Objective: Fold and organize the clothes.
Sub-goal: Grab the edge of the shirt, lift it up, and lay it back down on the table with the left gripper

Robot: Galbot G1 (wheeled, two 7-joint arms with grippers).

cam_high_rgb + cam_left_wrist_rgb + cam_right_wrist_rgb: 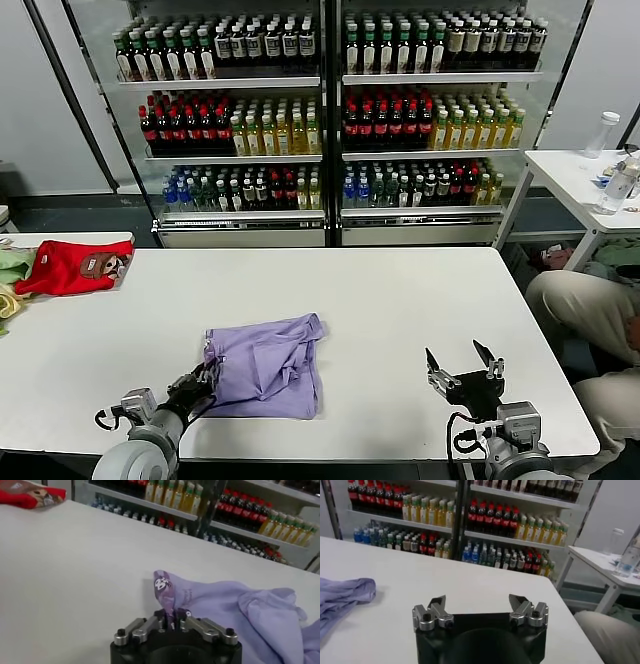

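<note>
Nearest you, your left gripper (pixel 203 381) sat at the table's (pixel 400 300) near edge, fingers pressed together on the middle of the lavender T-shirt's left edge; the left wrist view showed a pinched-up fold (pixel 166 592) with dark purple print rising between the fingers. The shirt lay crumpled and partly folded at the table's near middle. Your right gripper (pixel 465 368) hovered well apart to the shirt's right, fingers spread, holding nothing. Far left, a red garment (pixel 72 267) lay on the table's back corner. Shelves of bottles (pixel 330 110) stood behind.
</note>
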